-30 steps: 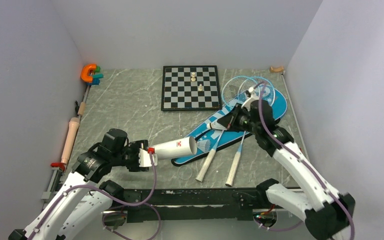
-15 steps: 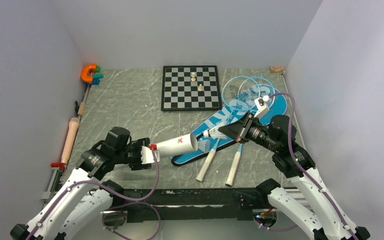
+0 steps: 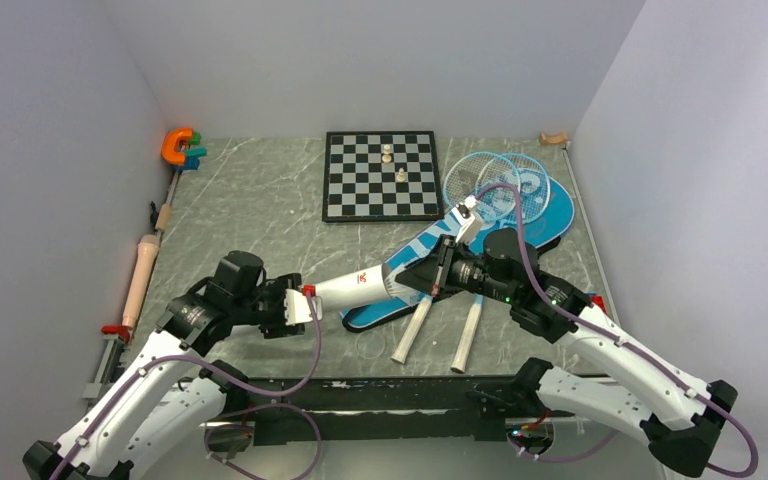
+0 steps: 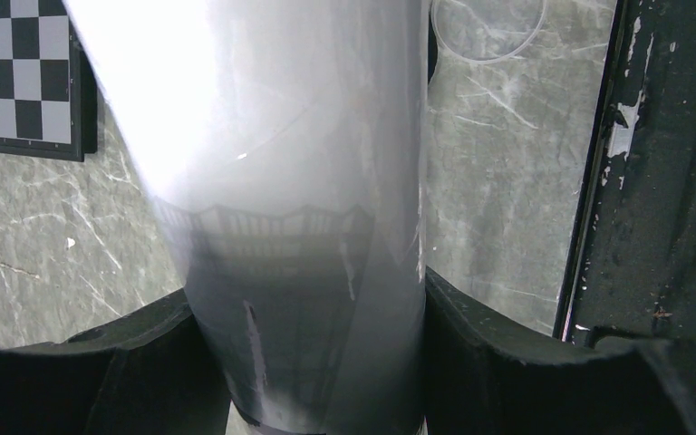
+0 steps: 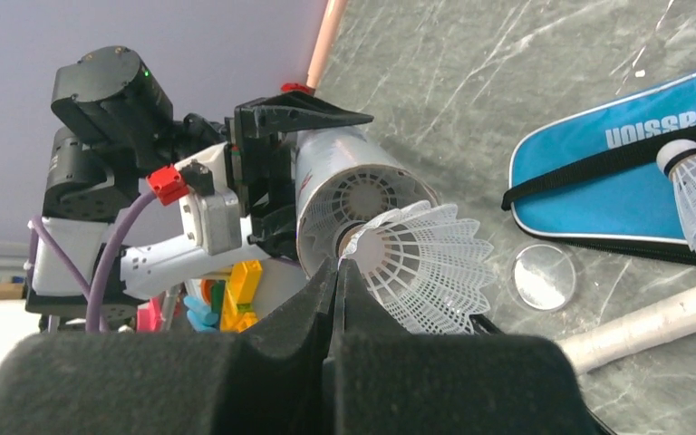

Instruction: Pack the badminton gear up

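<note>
Grey marbled worktop (image 3: 250,210), pale walls (image 3: 360,60). Near side of the chessboard (image 3: 381,175), the tube (image 3: 355,287), clamped in the left gripper (image 3: 305,302)'s jaws, runs left-right, mouth rightward; the right gripper (image 5: 337,272)'s jaws grip a shuttlecock (image 5: 426,267) there.

grey marble table (image 3: 250,215): chessboard (image 3: 360,190), blue bag (image 3: 378,311), rolling pin (image 3: 141,278), clear lid (image 3: 370,346).

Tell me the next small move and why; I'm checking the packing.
Probably ease the right gripper forward toward the tube: its shut jaws pinch the shuttlecock by the skirt, nose already inside the tube's open mouth, skirt still sticking out.
</note>
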Available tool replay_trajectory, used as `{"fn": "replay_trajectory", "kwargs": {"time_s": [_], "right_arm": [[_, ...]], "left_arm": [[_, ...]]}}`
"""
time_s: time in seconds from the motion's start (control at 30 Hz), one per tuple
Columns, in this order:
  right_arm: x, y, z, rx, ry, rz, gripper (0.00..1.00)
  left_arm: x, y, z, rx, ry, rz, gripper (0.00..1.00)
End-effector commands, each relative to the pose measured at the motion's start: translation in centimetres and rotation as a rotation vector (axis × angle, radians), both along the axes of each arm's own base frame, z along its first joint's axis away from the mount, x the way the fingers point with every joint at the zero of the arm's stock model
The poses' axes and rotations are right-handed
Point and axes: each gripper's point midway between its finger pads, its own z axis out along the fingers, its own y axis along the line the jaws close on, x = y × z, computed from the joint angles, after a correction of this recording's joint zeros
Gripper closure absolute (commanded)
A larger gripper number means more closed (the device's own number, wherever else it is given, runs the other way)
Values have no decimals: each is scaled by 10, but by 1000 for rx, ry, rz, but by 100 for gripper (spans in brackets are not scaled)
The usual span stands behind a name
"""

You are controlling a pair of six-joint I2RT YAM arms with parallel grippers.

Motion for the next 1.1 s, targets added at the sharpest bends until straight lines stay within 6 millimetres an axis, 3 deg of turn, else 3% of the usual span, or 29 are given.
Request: {"fn": "replay_trajectory", "kwargs": {"time_s": [0.0,0.13,0.27,0.37,0.47,0.7,0.8,0.9,1.07], "right_arm": [[11,10,44,113,-85,-40,100],[9,27,41,162,-47,-5,99],[5,33,37,193,-17,13,85],[1,29,39,205,-16,9,64],[-2,24,43,216,-17,5,52],[-7,-4,59,207,-63,-54,48],[0,-20,46,118,-69,-121,48],[8,-31,17,-17,-37,-175,47],[13,-28,-12,-121,-1,-172,39]], "left_arm": [[9,-8,29,-65,-75,-5,45],[8,-8,28,-65,-75,-10,45],[7,-8,29,-68,-78,-13,45],[5,-8,28,-68,-78,-17,46],[4,-8,26,-66,-77,-22,45],[3,-8,27,-70,-76,-22,46],[3,-8,29,-73,-77,-23,46],[3,-8,32,-78,-79,-23,46],[3,-9,34,-84,-81,-20,47]]}}
